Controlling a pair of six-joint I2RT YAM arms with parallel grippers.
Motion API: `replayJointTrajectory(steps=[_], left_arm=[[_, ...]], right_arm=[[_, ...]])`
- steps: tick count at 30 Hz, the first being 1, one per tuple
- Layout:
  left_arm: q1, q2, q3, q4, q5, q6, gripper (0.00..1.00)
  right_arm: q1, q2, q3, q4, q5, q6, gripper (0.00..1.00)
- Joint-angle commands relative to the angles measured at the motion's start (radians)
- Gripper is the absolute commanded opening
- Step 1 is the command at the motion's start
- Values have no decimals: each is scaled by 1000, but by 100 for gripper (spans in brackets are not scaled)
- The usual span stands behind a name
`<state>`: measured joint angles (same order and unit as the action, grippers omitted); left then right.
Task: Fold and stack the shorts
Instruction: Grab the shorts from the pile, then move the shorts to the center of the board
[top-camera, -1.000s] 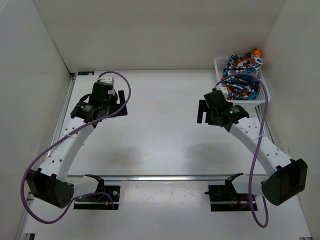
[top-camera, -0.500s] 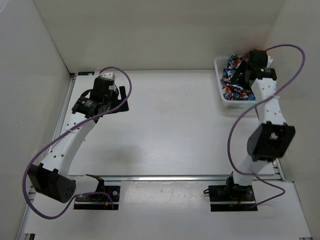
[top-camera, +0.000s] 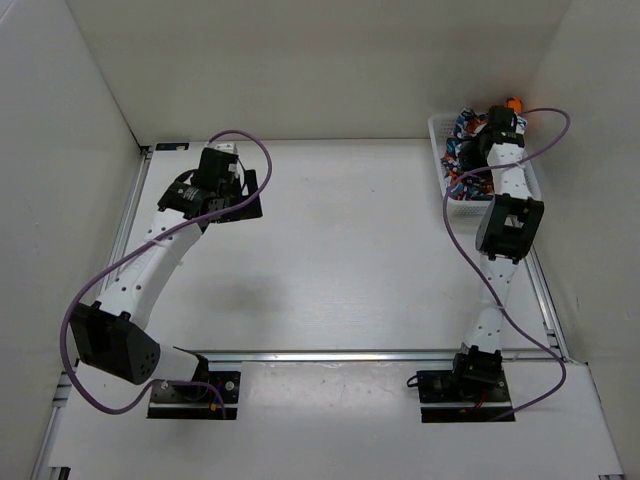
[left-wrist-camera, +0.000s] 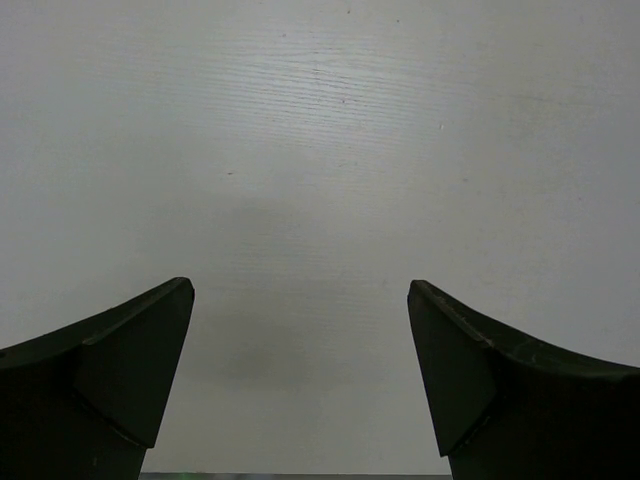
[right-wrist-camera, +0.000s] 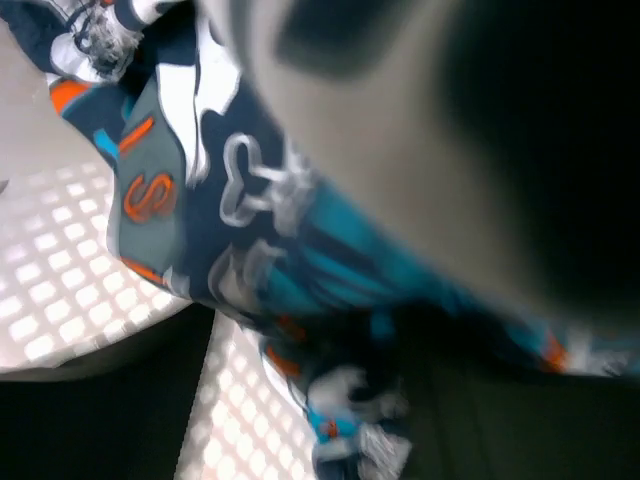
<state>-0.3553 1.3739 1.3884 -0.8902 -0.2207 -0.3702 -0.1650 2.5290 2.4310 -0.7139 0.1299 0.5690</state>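
The shorts (top-camera: 462, 180) lie crumpled in a pile inside the white mesh basket (top-camera: 437, 126) at the back right. My right gripper (top-camera: 479, 152) is down in that pile. In the blurred right wrist view the printed cloth of the shorts (right-wrist-camera: 250, 230) fills the frame and lies between the two dark fingers of the right gripper (right-wrist-camera: 310, 400), which stand apart; the basket's mesh wall (right-wrist-camera: 50, 300) shows at the left. My left gripper (top-camera: 244, 199) hovers over bare table at the back left, its jaws wide open and holding nothing, as the left wrist view confirms for the left gripper (left-wrist-camera: 300, 290).
White walls enclose the table on the left, back and right. The basket stands against the right wall. Purple cables loop off both arms, and the right arm's elbow (top-camera: 508, 226) stands just in front of the basket.
The right arm swung from the table's right middle back and down into the basket, and its jaws have narrowed. The left arm shifted slightly right and toward the back.
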Motion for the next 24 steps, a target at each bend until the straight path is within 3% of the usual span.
replayJointTrajectory(steps=[1,3,4,6,12,17,24], left_arm=[[4,13,47,4,0,16,100],[4,13,60,4,-23,51,100],[4,13,70,4,-79,74,100],[15,13,80,-21,-118,89,100],[65,-62,92,-33,30,31,100],[99,-133,69,-33,150,-52,100],[160,-185,118,-146,98,-101,100]], right_arm=[[4,23,66,125,-50,57,57],[4,33,66,134,-59,57,35],[4,24,66,134,-59,57,14],[4,-38,41,134,-29,23,0],[71,-379,-131,175,45,-108,0],[154,-659,-167,188,-16,-184,0],[419,-837,-118,126,-72,-265,0]])
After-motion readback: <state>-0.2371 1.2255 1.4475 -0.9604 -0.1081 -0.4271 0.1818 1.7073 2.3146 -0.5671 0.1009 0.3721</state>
